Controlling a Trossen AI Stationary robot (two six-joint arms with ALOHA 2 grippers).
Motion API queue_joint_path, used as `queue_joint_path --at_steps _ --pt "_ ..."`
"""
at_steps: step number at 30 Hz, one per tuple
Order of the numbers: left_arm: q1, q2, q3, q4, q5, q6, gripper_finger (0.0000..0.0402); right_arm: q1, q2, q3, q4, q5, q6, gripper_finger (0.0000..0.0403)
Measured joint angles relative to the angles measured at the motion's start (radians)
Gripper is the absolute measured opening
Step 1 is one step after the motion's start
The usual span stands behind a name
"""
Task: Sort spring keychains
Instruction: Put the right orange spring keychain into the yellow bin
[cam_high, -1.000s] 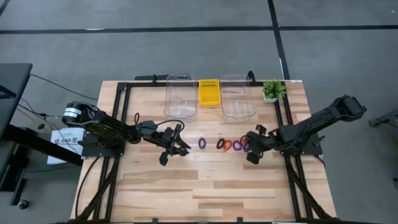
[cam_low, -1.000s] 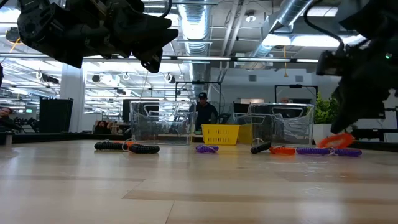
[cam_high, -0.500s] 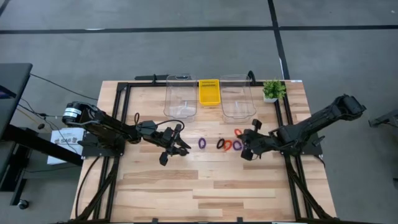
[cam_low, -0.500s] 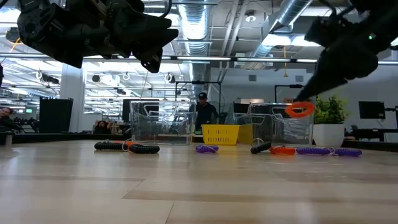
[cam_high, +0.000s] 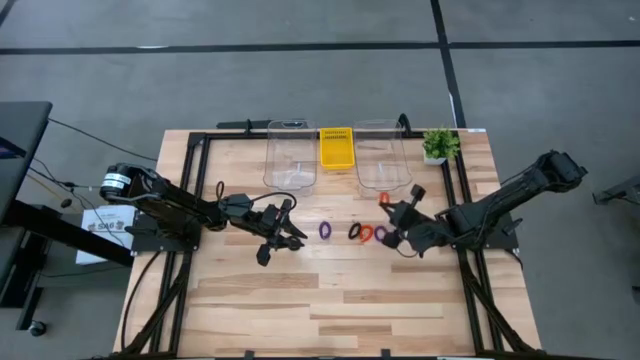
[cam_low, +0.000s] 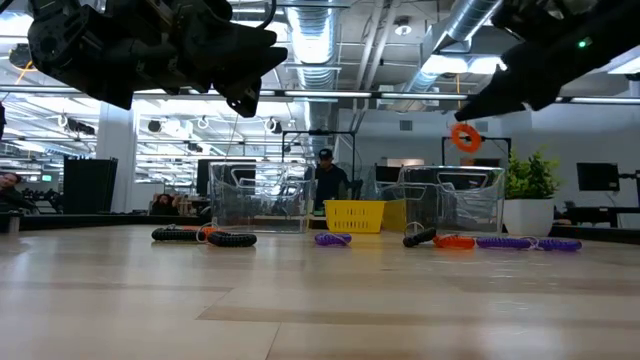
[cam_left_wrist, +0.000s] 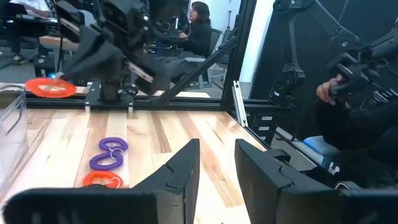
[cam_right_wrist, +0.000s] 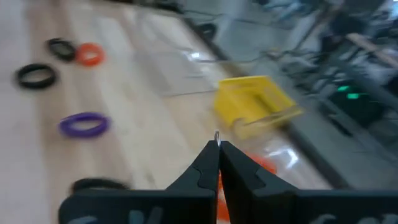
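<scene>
Right wrist view is blurry, but it shows the right gripper (cam_right_wrist: 217, 149) pressed together, with a small metal ring poking out at its tip and a bit of orange just under the fingers. You cannot see the whole ring from there. Beyond the tip are the yellow basket (cam_right_wrist: 256, 104), 1 purple ring (cam_right_wrist: 84, 125), 3 black rings and 1 more orange one, all on the table (cam_right_wrist: 143, 118).

Low view makes it clear: the right gripper (cam_low: 478, 106) is up in the air, pinching an orange ring (cam_low: 464, 137) that hangs under it, above the right bin (cam_low: 452, 200). High view shows this ring (cam_high: 383, 198) just in front of that bin (cam_high: 380, 156). Close beside the gripper, more rings lie in a row on the table: purple, black, orange, purple.

Left gripper (cam_high: 287, 232) waits in the air over the left part of the table, far from the orange ring. In the left wrist view its fingers (cam_left_wrist: 177, 177) are spread apart with nothing between them. Low view cuts this arm off at the top.
</scene>
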Motion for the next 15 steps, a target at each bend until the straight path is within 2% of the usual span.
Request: queue_joint_path --at_steps 4,10,13,15 --pt "0.000 0.000 0.000 0.000 -0.001 0.000 0.0099 -0.040 0.000 0.000 0.008 0.045 -0.002 0.0001" --pt "0.000 0.000 0.000 0.000 -0.046 0.000 0.0099 -0.173 0.000 0.000 0.097 0.043 -0.125 0.0001" --pt "0.000 0.000 0.000 -0.002 -0.052 0.000 0.0099 -0.252 0.000 0.000 0.166 -0.003 -0.184 0.0001" --pt "0.000 0.000 0.000 -0.003 -0.051 0.000 0.0099 -0.307 0.000 0.000 0.218 -0.076 -0.228 0.0001"
